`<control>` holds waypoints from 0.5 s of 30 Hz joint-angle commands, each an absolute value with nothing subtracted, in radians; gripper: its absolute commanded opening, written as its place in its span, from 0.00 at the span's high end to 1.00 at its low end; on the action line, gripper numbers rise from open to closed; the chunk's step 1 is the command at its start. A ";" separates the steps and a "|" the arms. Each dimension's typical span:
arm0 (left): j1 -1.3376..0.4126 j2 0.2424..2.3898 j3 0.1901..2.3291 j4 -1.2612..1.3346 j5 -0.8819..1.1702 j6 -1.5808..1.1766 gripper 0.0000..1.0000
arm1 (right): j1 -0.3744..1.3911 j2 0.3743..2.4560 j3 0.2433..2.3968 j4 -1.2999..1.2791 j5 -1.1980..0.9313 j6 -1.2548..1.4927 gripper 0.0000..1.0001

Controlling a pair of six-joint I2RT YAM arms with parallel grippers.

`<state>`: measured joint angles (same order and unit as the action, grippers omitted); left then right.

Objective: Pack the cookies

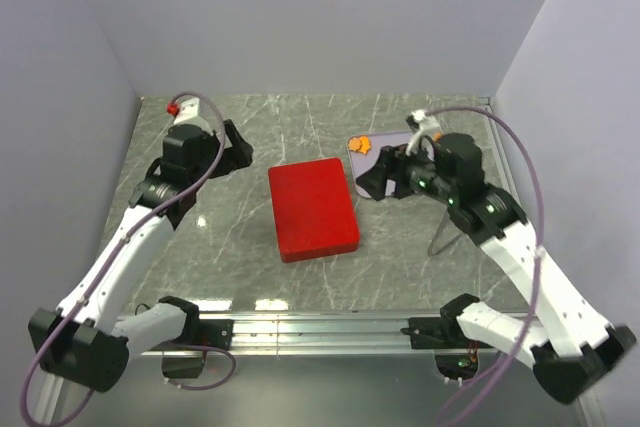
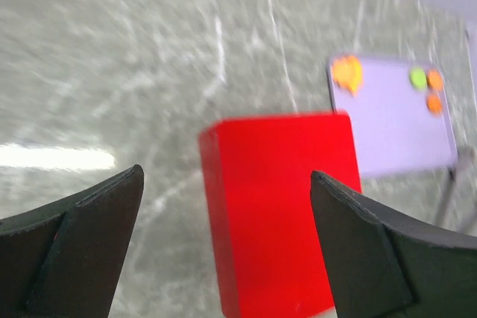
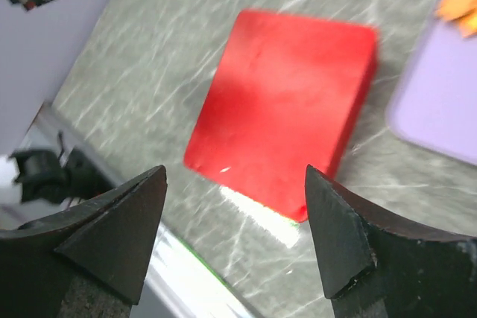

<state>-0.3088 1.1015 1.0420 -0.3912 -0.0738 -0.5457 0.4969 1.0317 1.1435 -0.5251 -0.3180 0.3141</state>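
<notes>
Purple tray [image 2: 395, 132] mostly hidden overhead by my right arm.
It sits at the red lid's [image 1: 312, 209] 2 o'clock; the left wrist shows its cookies [image 2: 347, 72] best. Left tool [image 2: 225, 176], right tool [image 3: 235, 173]: jaws apart, empty.

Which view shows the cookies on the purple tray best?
Left wrist: orange and green cookies show openly on the purple tray, slightly blurred. Top external: the right arm hides most of the tray, one orange cluster shows. Right wrist: only an orange piece at the frame edge.
</notes>
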 commanded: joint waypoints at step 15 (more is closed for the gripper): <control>-0.226 0.700 0.306 0.303 -0.539 -0.224 0.01 | 0.494 0.627 0.611 -0.002 0.310 0.219 0.03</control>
